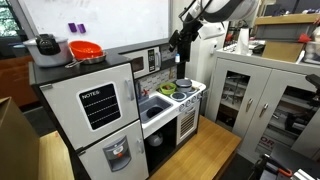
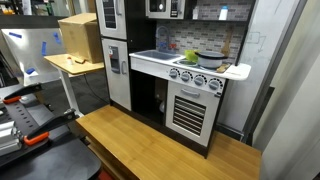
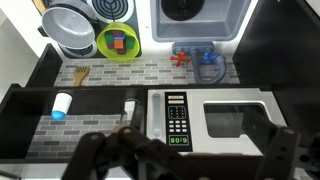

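My gripper (image 3: pixel 180 152) stands open with nothing between its fingers, looking down on a toy kitchen. Directly under it is the white toy microwave (image 3: pixel 205 120) with a green display. Farther out, on the stove, sit a grey pot (image 3: pixel 70 28) and a green bowl (image 3: pixel 120 42) holding coloured blocks. A white and blue bottle (image 3: pixel 62 104) stands on the shelf beside the microwave. In an exterior view the gripper (image 1: pixel 181 47) hangs up by the microwave.
A sink (image 3: pixel 195 18) sits beside the stove, with small blue and red tap handles (image 3: pixel 200 58) at its edge. A red bowl (image 1: pixel 86 50) and a cooker (image 1: pixel 45 46) top the toy fridge. A grey cabinet (image 1: pixel 265 95) stands nearby. A cardboard box (image 2: pixel 80 38) rests on a desk.
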`<move>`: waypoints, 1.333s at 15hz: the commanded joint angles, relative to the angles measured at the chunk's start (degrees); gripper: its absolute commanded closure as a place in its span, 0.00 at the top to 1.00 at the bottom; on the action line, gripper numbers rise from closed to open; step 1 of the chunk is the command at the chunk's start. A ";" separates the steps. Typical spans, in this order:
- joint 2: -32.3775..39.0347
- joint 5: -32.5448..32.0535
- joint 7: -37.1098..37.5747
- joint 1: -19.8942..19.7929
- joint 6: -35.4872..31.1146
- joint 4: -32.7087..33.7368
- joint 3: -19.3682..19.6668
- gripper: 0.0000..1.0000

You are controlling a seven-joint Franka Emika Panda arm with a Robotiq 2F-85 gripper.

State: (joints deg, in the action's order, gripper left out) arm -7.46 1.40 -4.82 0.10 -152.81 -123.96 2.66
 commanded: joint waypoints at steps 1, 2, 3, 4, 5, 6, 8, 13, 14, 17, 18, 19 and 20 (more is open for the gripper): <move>-0.01 -0.08 0.15 -0.32 0.13 0.09 -0.35 1.00; 1.98 0.80 0.56 -0.14 0.14 1.60 -0.36 1.00; 3.90 2.23 0.30 0.16 0.10 2.91 -0.28 1.00; 5.85 3.69 0.00 0.40 0.18 4.19 -0.28 1.00; 7.95 6.25 -1.57 0.81 0.91 5.83 -0.31 1.00; 10.27 7.33 -1.15 0.68 0.92 7.51 -0.64 1.00; 15.51 6.27 1.51 0.24 0.51 11.87 -1.21 1.00; 25.53 -1.99 10.00 1.00 -0.22 22.95 1.24 1.00; 26.31 -3.84 11.92 1.47 -0.71 24.00 2.09 1.00; 28.97 -6.68 15.36 1.94 -0.24 28.02 3.16 1.00; 29.66 -7.16 15.95 2.02 -0.05 29.03 3.24 1.00; 30.46 -7.11 16.03 1.95 0.30 30.06 3.06 1.00; 31.24 -6.60 15.57 1.71 0.87 31.16 2.62 1.00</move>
State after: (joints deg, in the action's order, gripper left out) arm 21.12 -4.44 9.68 1.30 -153.24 -96.72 4.83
